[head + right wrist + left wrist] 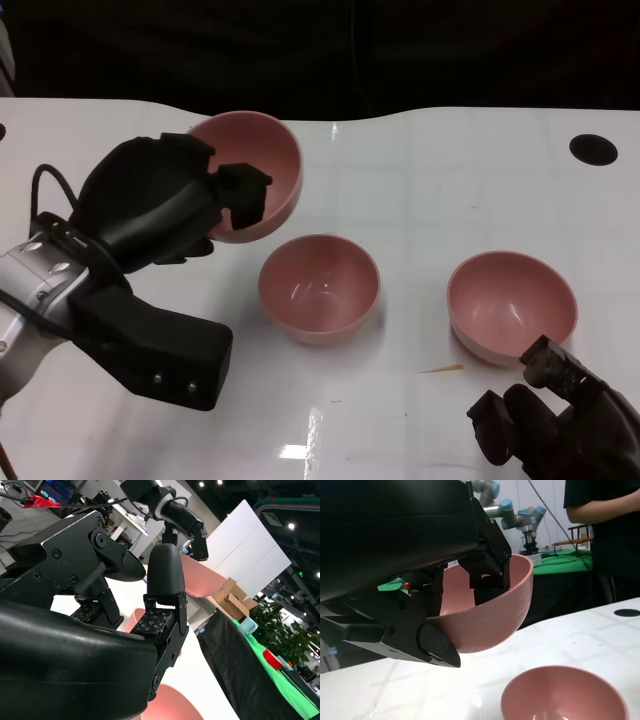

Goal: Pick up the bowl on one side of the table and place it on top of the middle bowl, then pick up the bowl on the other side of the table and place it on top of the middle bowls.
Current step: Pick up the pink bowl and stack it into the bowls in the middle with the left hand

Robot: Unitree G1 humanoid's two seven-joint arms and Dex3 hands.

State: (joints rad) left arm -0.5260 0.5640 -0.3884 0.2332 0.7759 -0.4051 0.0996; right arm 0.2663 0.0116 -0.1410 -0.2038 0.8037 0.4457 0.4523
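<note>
Left hand pinches the tilted left bowl by its rim, lifted clear, up-left of middle bowl; could slip or land off-centre; right hand empty, fingers apart, beside right bowl; glossy white table, dark backdrop, person standing by.

Our head camera looks down on the white table from above. Our left wrist camera sits close behind its hand, low over that table; both share the middle bowl.
</note>
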